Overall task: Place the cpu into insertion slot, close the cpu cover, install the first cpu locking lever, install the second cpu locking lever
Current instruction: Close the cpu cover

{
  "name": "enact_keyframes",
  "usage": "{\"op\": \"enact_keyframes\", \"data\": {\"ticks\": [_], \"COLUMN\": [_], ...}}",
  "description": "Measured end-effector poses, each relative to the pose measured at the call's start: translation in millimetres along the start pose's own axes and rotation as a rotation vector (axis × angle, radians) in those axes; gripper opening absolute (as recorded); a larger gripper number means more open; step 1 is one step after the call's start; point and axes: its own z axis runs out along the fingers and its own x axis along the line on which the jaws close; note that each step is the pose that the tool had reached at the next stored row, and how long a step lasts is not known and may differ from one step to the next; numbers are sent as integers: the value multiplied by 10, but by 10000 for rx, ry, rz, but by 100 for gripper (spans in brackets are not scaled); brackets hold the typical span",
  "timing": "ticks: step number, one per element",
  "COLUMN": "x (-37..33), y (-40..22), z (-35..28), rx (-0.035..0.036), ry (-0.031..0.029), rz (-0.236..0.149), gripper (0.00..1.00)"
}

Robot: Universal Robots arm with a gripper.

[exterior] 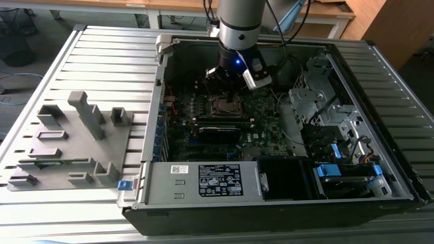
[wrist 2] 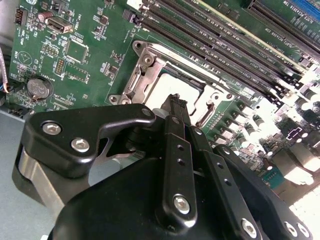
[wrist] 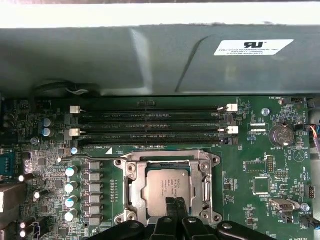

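Flat silver-grey square cpu (wrist: pixel 167 182) sits in the dark metal-rimmed insertion slot (wrist: pixel 212 162), lower centre. Thin windowed silver cpu cover (wrist: pixel 134 192) looks down. Hand (wrist: pixel 175 204) fingers together over the chip edge. We judge the levers unlatched; latching needs firm downward pressure.

The motherboard (wrist: pixel 250 165) is dark green, its memory slots (wrist: pixel 150 125) black with white end clips. The cpu (wrist: pixel 167 187) is dull silver-grey inside the brighter silver cpu cover (wrist: pixel 136 195). The gripper (wrist 2: pixel 176 104) is matte black with silver screws. The computer case (exterior: pixel 379 66) is grey, with blue tabs (exterior: pixel 329 170) at the near right. The table (exterior: pixel 101 66) is pale grey and ribbed.
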Motion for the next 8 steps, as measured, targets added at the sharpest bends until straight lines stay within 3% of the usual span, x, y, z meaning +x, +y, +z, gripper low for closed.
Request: {"op": "enact_keyframes", "data": {"ticks": [8], "x": [15], "y": [0], "z": [2], "rx": [0], "ry": [0], "rz": [2], "gripper": [11]}}
